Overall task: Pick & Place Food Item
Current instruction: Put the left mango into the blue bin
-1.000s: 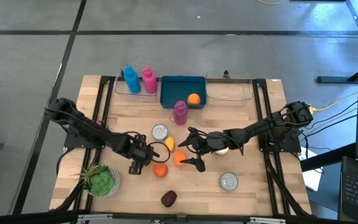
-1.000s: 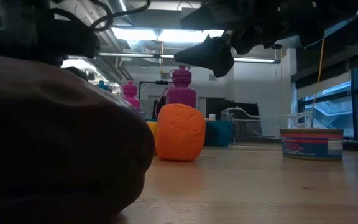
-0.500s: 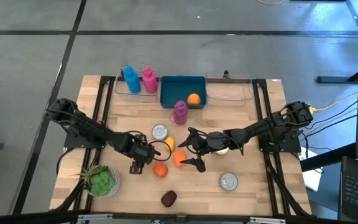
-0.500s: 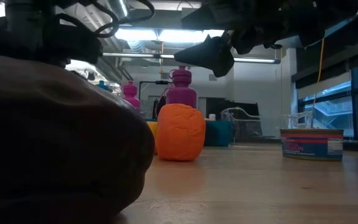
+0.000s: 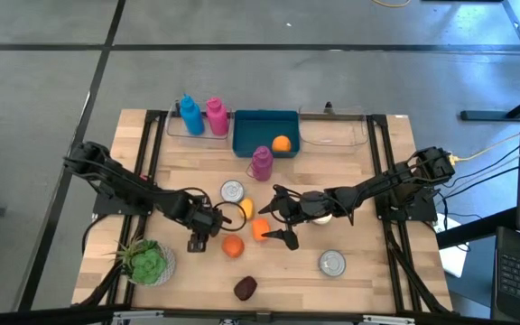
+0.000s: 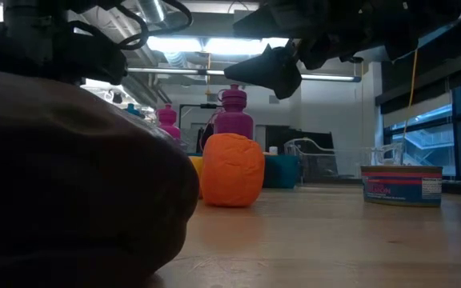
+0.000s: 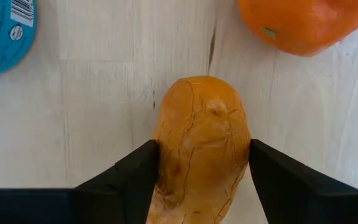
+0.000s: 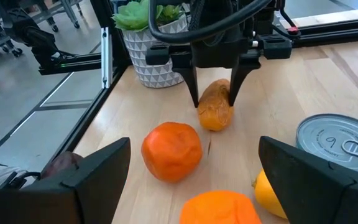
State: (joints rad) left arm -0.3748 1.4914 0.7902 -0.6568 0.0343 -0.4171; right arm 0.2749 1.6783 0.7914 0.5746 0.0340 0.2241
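My left gripper (image 5: 197,238) stands near the table's near-left part, fingers pointing down, closing on a brown-orange potato (image 7: 201,146), which also shows in the right wrist view (image 8: 215,107). In the high view the gripper hides the potato. A round orange fruit (image 5: 233,246) lies just right of it. My right gripper (image 5: 278,219) hovers open near the table's middle, above a second orange piece (image 5: 260,228) and beside a yellow one (image 5: 246,208). A blue bin (image 5: 265,126) at the far edge holds a small orange (image 5: 281,143). My left gripper has the potato's upper part (image 8: 214,93) between its two fingers (image 7: 143,163), coming from above and pointing down. The potato lies on its side with one rounded end (image 8: 216,124) sticking out past the fingers. Whether that end rests on the table, I cannot tell.
Two tins stand on the table (image 5: 232,190) (image 5: 332,262). A purple bottle (image 5: 261,162) stands before the bin, and blue and pink bottles (image 5: 190,116) sit in a clear tray at the far edge. A potted plant (image 5: 147,262) and a dark red item (image 5: 245,287) sit near the near edge.
My left arm has shifted slightly toward the table's left, now closing on the potato.
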